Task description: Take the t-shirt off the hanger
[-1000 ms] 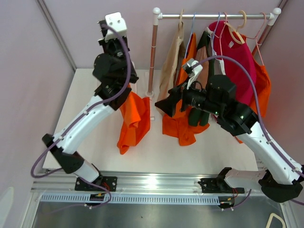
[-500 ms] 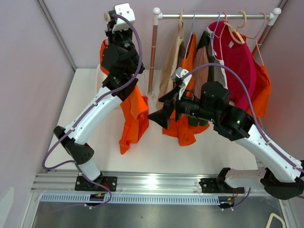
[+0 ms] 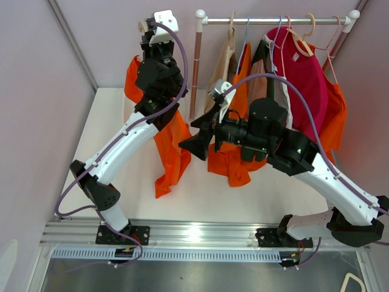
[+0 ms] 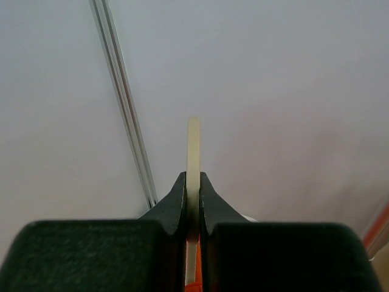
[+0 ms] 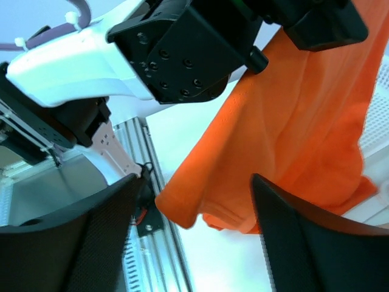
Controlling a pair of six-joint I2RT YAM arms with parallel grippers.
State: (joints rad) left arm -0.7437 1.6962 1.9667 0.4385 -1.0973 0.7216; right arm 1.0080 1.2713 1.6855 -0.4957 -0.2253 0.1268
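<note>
While the left gripper is raised high at the back left, the orange fabric t-shirt hangs below it on a cream plastic hanger, draping down over the white table. That gripper is clamped on the hanger's thin hook, which stands edge-on between its black jaws. The right gripper is just beside the shirt's right edge at mid-height. Its two black fingers are spread wide and grip nothing, and orange cloth shows beyond them. At the table's back right stands a silver clothes rail on a copper-coloured post, crowded with tan, orange, dark and crimson hanging garments. Pale lilac walls enclose the space, and a grooved aluminium track runs along the near edge.
</note>
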